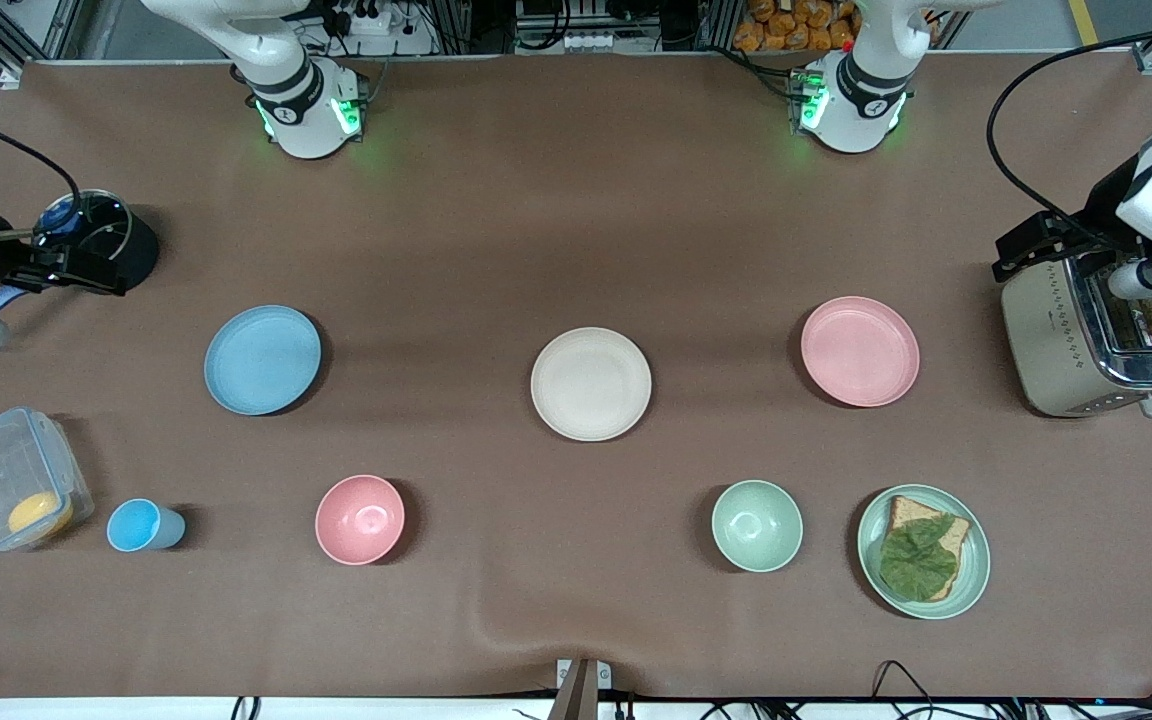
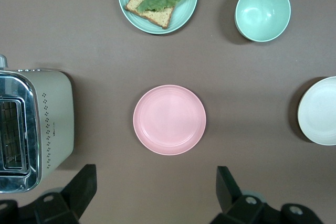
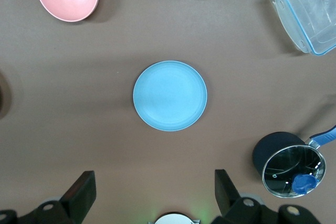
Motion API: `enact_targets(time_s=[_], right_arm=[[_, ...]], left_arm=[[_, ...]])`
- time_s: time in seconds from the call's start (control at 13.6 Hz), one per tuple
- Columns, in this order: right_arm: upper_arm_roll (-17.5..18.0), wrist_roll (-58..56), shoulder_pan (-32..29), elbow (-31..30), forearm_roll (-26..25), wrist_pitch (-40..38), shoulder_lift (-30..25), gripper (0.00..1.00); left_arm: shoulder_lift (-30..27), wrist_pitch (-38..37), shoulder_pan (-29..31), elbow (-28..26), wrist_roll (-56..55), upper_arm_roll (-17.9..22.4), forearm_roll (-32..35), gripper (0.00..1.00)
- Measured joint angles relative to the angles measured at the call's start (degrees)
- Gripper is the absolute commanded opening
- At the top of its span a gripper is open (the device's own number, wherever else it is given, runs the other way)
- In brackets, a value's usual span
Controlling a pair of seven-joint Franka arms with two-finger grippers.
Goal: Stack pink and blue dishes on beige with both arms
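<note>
Cream-beige and matte, the beige plate [image 1: 591,384] sits bare at the middle of a brown table [image 1: 576,230], and every place below is given from it. Toward the left arm's end of the table lies the pink plate [image 1: 860,351], well apart from the beige plate and slightly farther from the front camera. Toward the right arm's end lies the blue plate [image 1: 262,360], also well apart. Neither plate touches anything. The left gripper [image 2: 157,190] hangs in the air over the pink plate, its two dark fingers [image 2: 84,184] spread wide apart and holding nothing. The right gripper [image 3: 155,190] hangs over the blue plate, its fingers [image 3: 81,190] likewise spread wide and empty. Nearer the front camera than the beige plate stand a pink bowl [image 1: 360,519] toward the right arm's end and a green bowl [image 1: 757,525] toward the left arm's end. A toaster [image 1: 1086,345] stands at the left arm's end, past the pink plate.
</note>
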Motion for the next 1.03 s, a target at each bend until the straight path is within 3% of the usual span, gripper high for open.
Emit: enact_targets(time_s=[0.73,1.03], right_arm=[[0.07,-0.02,0.01,0.01,-0.01,0.0,0.01,1.0],[-0.02,-0.96,-0.09,-0.23,-0.06,0.04,1.01,1.0]], left_arm=[[2.25,-1.64,-0.2,-0.12,0.0,-0.01,0.0,1.0],[7.66,-1.76,-0.17,-0.31,0.19,0.01,0.0,1.0]])
